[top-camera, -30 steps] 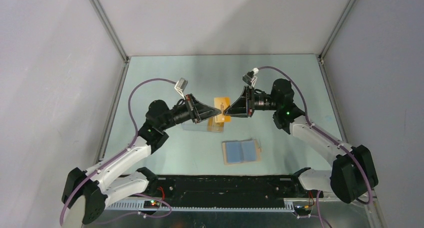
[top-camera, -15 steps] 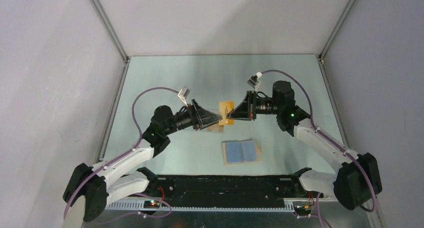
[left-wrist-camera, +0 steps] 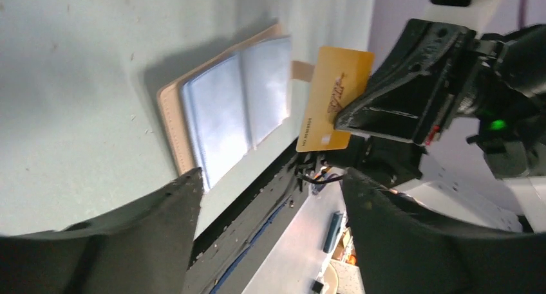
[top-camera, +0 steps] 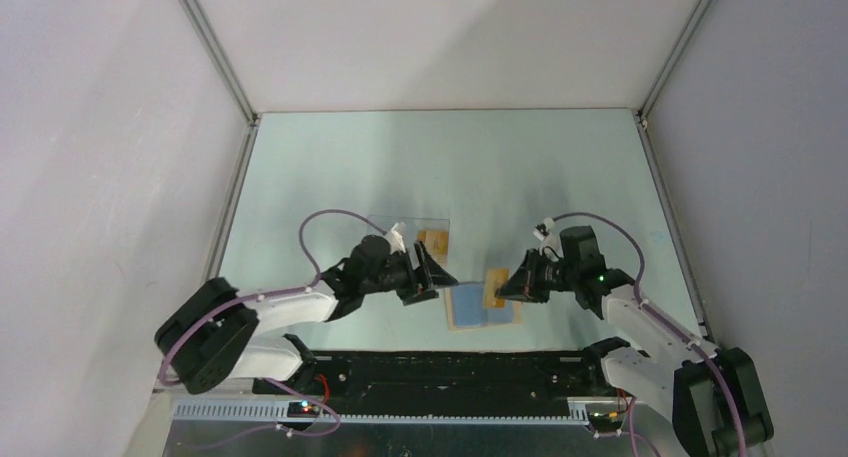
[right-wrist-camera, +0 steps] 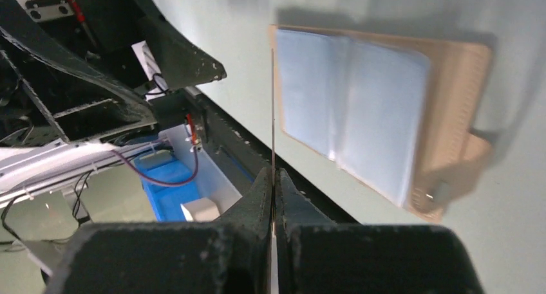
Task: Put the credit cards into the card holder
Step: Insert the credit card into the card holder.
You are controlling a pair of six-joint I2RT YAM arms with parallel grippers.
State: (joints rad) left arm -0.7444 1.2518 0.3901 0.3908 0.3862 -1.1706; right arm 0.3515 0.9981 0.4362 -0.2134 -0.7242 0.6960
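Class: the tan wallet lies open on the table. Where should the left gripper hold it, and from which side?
Probably the bare tan left edge of the wallet, opposite the snap tab, approached from the left by the open left gripper. It lies flat, lining up, and the right gripper holds a card beside that tab.

Table (top-camera: 330, 167) with card holder (top-camera: 466, 303), clear box (top-camera: 418, 227)

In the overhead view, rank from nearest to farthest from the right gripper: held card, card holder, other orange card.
1. Held card, between the right gripper's fingers.
2. Card holder, on the table just left of it.
3. Other orange card, farther left and back.
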